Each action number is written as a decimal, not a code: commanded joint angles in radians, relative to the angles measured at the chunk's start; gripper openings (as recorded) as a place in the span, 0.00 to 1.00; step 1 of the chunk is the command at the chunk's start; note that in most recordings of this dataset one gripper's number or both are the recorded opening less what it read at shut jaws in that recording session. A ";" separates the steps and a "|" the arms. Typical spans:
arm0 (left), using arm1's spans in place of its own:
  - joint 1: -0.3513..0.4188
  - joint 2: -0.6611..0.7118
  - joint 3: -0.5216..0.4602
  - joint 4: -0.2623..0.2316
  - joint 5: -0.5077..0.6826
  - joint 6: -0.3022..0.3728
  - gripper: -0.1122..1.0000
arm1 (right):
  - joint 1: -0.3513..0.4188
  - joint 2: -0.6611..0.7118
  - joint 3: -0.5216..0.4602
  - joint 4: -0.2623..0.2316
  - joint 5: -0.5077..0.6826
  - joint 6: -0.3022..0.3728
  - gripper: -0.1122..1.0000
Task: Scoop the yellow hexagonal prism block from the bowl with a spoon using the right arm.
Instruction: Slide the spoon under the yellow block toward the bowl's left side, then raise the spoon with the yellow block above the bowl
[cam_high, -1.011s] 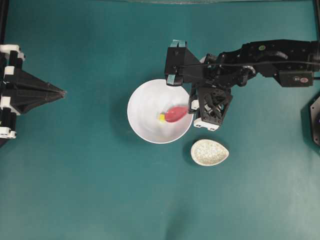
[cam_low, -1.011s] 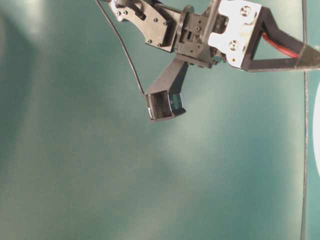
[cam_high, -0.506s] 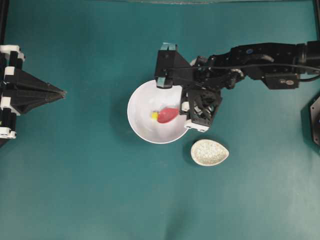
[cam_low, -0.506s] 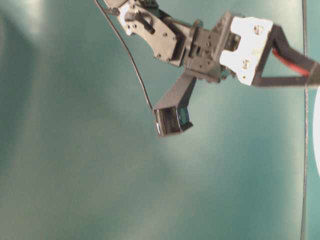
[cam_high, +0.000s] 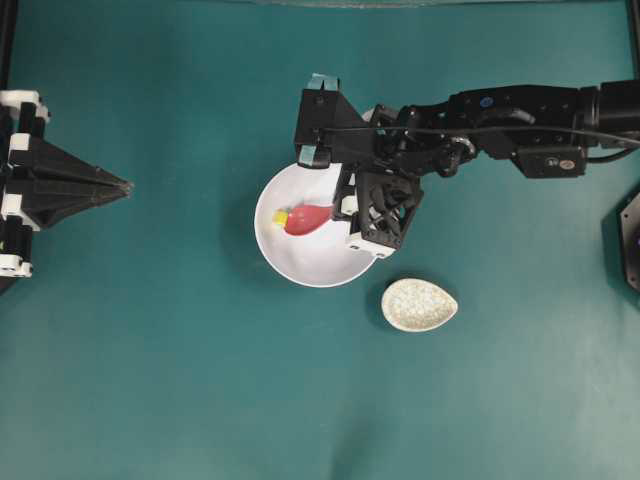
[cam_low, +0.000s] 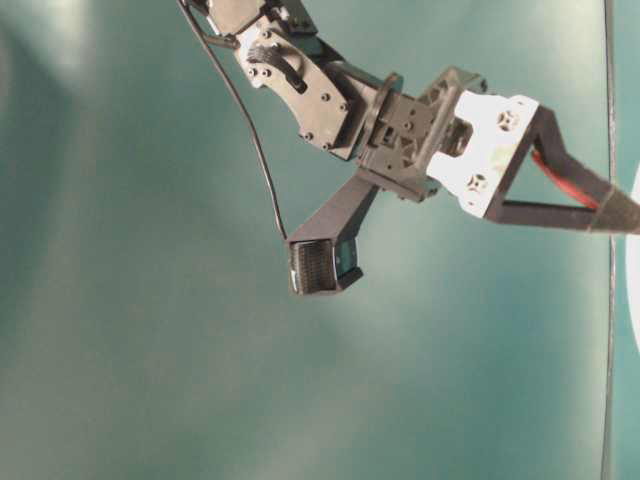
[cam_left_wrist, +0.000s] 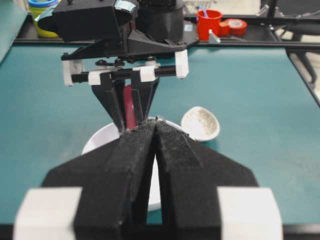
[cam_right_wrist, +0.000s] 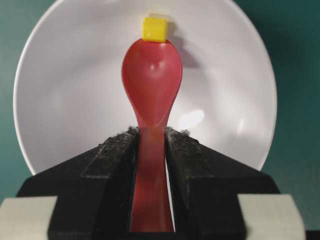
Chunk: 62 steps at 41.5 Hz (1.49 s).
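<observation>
Yellow block touches the spoon tip in the white bowl; right tool grips the handle; pushing may slide it away unscooped.

bowl rim rings spoon | spoon rest near, seemingly apart | left side open

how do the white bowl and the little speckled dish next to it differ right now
The bowl is round, plain glossy white and much the larger; the dish is a small speckled oval. The bowl holds the spoon scoop and the yellow block at its tip; nothing lies in the dish. The right gripper, shut on the spoon, hangs over the bowl; the dish sits apart beside it. Both are pale and rest on the teal table.
</observation>
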 joint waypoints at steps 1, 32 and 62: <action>0.000 0.005 -0.017 0.002 -0.005 0.000 0.11 | 0.003 -0.015 -0.020 0.005 -0.023 0.002 0.32; 0.002 0.005 -0.017 0.003 -0.005 0.000 0.11 | 0.025 -0.063 0.003 0.006 -0.120 0.002 0.32; 0.000 0.006 -0.017 0.002 -0.005 -0.002 0.11 | 0.112 -0.407 0.296 0.005 -0.603 0.012 0.32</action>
